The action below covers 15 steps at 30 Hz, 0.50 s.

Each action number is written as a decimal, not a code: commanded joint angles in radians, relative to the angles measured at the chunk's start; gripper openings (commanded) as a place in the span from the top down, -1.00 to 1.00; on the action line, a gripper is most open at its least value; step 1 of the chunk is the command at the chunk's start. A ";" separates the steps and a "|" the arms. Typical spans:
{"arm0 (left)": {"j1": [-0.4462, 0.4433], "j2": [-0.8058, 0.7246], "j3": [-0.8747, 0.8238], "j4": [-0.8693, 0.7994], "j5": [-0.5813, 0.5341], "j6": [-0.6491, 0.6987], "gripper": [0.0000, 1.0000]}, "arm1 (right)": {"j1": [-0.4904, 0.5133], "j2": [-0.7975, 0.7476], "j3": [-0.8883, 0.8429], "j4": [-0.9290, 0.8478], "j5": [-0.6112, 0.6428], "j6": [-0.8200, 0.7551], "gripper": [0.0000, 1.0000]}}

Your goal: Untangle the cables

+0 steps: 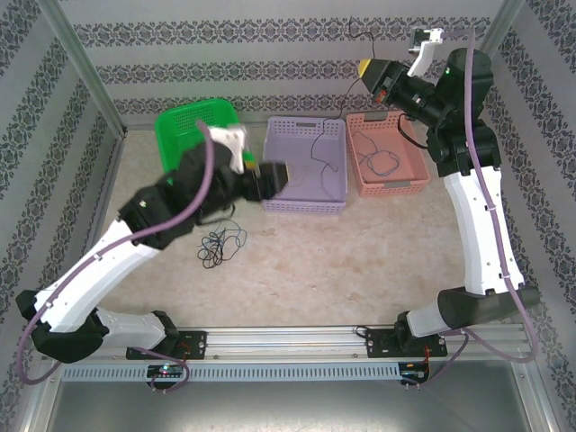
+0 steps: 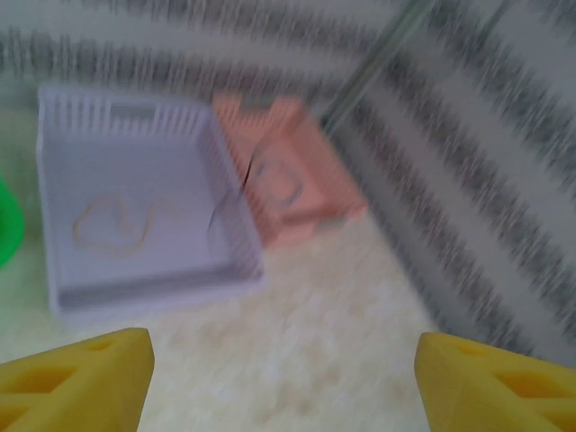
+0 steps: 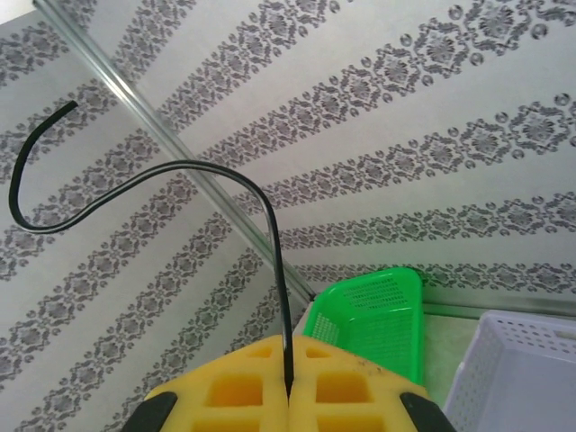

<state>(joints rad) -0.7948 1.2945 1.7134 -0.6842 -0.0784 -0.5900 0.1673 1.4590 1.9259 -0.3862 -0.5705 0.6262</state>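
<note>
Patterned wallpaper backs the beige counter (image 1: 360, 261), where the right gripper (image 1: 367, 68) holds one black cable (image 3: 180, 165) high, jaws clenched on it, apparently to keep it clear, while the left gripper (image 1: 273, 176) hovers, jaws released, beside the purple basket (image 1: 306, 205), with the tangle (image 1: 220, 245) lying below.

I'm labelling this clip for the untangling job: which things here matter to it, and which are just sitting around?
Part of the job:
black cable pinched in the right fingers
black tangle on the table
pale cable in the purple basket
cable in the pink basket

Just there:
green basket
</note>
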 commanded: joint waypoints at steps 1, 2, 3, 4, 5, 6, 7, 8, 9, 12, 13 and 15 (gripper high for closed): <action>0.041 0.134 0.197 0.025 0.186 0.097 -0.53 | 0.029 -0.010 0.044 -0.012 -0.045 0.024 1.00; 0.042 0.182 0.272 0.014 0.217 0.134 -0.52 | 0.040 -0.006 0.059 -0.020 -0.045 0.027 1.00; 0.042 0.222 0.329 0.005 0.243 0.167 -0.50 | 0.048 0.001 0.075 -0.031 -0.046 0.027 1.00; 0.042 0.261 0.389 -0.010 0.266 0.207 -0.49 | 0.057 0.007 0.088 -0.042 -0.049 0.027 1.00; 0.042 0.297 0.438 -0.026 0.277 0.251 -0.48 | 0.065 0.013 0.098 -0.049 -0.056 0.031 1.00; 0.042 0.321 0.472 -0.036 0.284 0.282 -0.47 | 0.071 0.017 0.103 -0.052 -0.063 0.038 1.00; 0.042 0.343 0.499 -0.044 0.287 0.318 -0.47 | 0.079 0.021 0.106 -0.054 -0.075 0.046 1.00; 0.042 0.361 0.517 -0.042 0.284 0.350 -0.46 | 0.088 0.023 0.104 -0.056 -0.086 0.052 1.00; 0.042 0.371 0.526 -0.039 0.279 0.378 -0.46 | 0.099 0.022 0.101 -0.056 -0.090 0.056 1.00; 0.048 0.393 0.529 -0.007 0.260 0.439 -0.46 | 0.128 0.021 0.098 -0.067 -0.101 0.065 1.00; 0.053 0.396 0.531 0.007 0.263 0.450 -0.46 | 0.139 0.019 0.094 -0.069 -0.103 0.071 1.00; 0.058 0.399 0.529 0.041 0.278 0.463 -0.45 | 0.153 0.015 0.085 -0.072 -0.107 0.078 1.00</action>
<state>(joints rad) -0.7525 1.7084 2.2063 -0.6838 0.1699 -0.2218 0.3019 1.4727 2.0083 -0.4500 -0.6456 0.6796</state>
